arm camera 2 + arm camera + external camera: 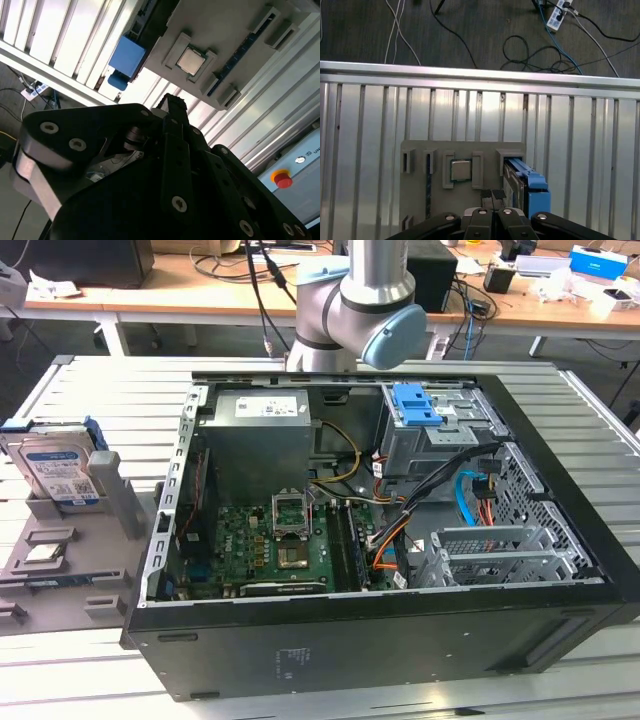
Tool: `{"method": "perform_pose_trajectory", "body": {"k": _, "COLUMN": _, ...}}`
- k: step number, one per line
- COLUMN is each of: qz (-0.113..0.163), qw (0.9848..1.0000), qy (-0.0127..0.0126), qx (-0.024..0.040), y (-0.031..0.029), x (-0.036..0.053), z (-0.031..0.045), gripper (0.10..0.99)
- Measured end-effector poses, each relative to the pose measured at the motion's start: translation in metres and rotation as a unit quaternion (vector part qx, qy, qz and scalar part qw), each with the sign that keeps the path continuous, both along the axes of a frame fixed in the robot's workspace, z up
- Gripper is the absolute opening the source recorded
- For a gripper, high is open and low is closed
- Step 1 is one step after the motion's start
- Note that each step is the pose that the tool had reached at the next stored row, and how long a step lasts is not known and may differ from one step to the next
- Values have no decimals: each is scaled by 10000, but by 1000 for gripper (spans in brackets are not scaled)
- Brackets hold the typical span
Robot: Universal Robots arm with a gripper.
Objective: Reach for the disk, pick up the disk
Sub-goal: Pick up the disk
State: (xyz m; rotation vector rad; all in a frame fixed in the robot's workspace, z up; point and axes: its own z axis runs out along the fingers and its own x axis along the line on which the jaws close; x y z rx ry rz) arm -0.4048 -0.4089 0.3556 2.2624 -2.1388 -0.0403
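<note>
Disk [52, 468] stood on edge in grey holder [112, 492], label toward exterior camera; long axis unclear. Processor chip [461, 170] alongside. Gripper [492, 195] jaws together, empty.

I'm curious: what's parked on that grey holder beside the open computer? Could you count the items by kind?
On the grey holder:
disk, standing on edge in a slot: 1
processor chip, lying flat in a pocket: 1
long dark strip, likely a memory stick: 1
Total: 3
</note>
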Motion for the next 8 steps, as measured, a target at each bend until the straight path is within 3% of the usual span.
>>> {"method": "perform_pose_trajectory", "body": {"k": 8, "qz": 2, "qw": 10000, "qy": 0, "qx": 0, "y": 0, "x": 0, "z": 0, "gripper": 114}}
